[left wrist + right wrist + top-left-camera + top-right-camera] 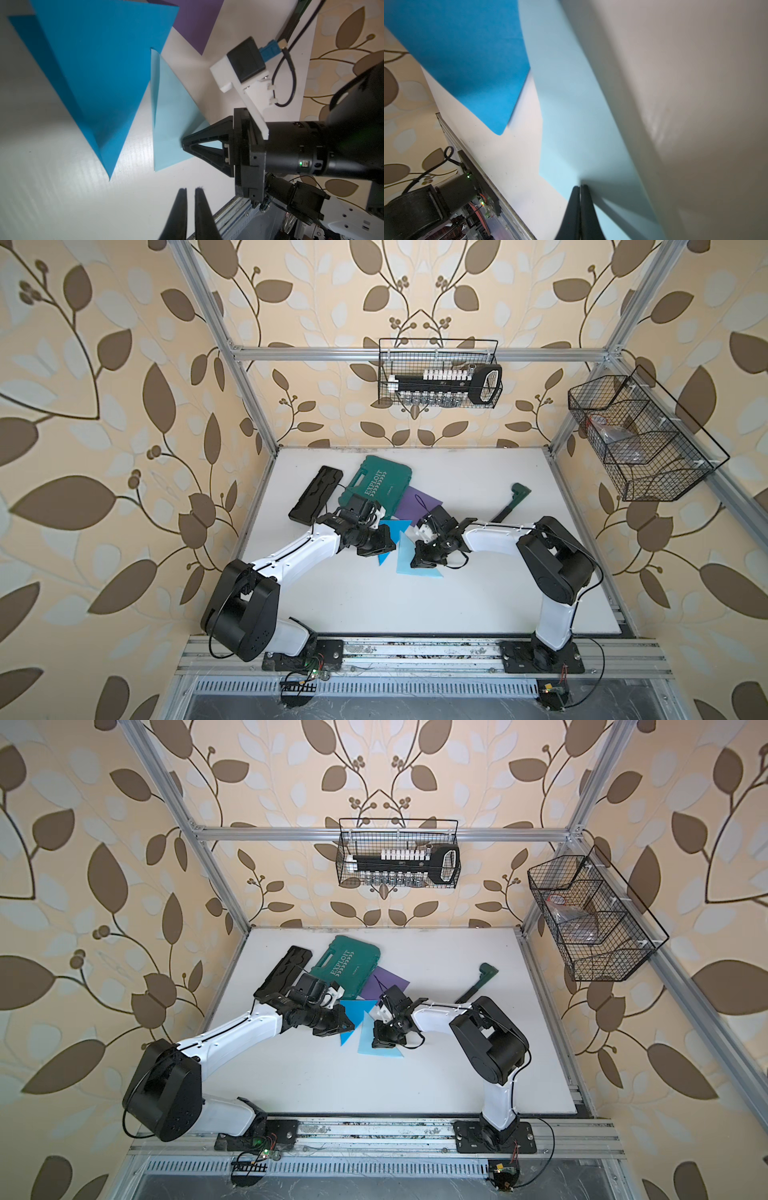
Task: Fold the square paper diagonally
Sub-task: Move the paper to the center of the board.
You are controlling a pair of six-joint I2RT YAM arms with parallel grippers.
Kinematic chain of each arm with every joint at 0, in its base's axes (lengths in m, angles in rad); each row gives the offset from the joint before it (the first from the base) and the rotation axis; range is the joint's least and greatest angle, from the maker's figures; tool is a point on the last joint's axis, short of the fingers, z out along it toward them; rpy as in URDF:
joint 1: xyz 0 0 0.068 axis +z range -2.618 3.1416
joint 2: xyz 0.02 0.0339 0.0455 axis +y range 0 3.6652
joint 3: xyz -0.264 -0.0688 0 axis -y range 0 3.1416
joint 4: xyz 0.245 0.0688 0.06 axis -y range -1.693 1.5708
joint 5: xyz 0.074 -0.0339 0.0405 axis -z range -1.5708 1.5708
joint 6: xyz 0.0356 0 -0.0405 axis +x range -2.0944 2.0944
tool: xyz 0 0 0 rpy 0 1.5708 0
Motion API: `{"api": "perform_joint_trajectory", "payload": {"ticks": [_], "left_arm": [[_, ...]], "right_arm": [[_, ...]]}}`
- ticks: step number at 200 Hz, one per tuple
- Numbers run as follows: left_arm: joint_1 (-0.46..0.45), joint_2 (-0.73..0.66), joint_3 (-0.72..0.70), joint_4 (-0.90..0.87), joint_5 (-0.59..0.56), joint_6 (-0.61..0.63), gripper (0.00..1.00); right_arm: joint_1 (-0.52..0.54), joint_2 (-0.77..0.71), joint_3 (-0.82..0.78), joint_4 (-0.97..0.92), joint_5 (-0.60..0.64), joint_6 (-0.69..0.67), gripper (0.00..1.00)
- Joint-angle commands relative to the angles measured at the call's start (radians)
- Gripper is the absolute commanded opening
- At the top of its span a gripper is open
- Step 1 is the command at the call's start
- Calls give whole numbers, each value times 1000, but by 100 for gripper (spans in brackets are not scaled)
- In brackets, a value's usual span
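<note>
In both top views, the rear basket [386, 360] held a black tool rack [432, 383], the side basket [665, 481] a clear bag [611, 435]. Left wrist: the left gripper [191, 188] was almost pressed together, empty. Right wrist: the right gripper [580, 186], pressed together, touched the light blue paper [571, 124] on the table [512, 158].

Pale blue paper [405, 561] lies folded into a triangle.
</note>
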Motion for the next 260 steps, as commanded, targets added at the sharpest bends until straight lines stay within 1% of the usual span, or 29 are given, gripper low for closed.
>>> {"api": "perform_joint_trajectory", "payload": {"ticks": [1, 32, 53, 77, 114, 138, 174, 209, 222, 243, 260], "left_arm": [[-22, 39, -3, 71, -4, -35, 8], [-25, 161, 27, 97, -23, -65, 0], [-25, 224, 51, 87, -57, -64, 0], [-25, 257, 55, 90, -98, -63, 0], [-25, 324, 47, 143, -84, -64, 0], [-22, 343, 44, 136, -110, -55, 0], [-20, 356, 34, 122, -124, -42, 0], [9, 321, -15, 97, -164, -43, 0], [40, 303, -35, 92, -169, -40, 0], [93, 289, -48, 70, -166, -22, 0], [137, 276, -53, 49, -167, -10, 0]], "right_arm": [[8, 70, 29, 53, -7, 45, 0], [7, 72, 38, 58, -17, 46, 0], [5, 53, 16, 84, -32, 67, 0], [5, 22, -18, 120, -36, 101, 0], [-3, -32, -49, 118, -41, 109, 0], [-48, -92, -69, 83, -41, 96, 0], [-164, -143, -55, 2, -55, 19, 0], [-246, -92, 33, -40, -63, -66, 1], [-262, -54, 84, -53, -62, -95, 1], [-275, 18, 174, -75, -50, -136, 5], [-279, 77, 244, -78, -37, -154, 5]]}}
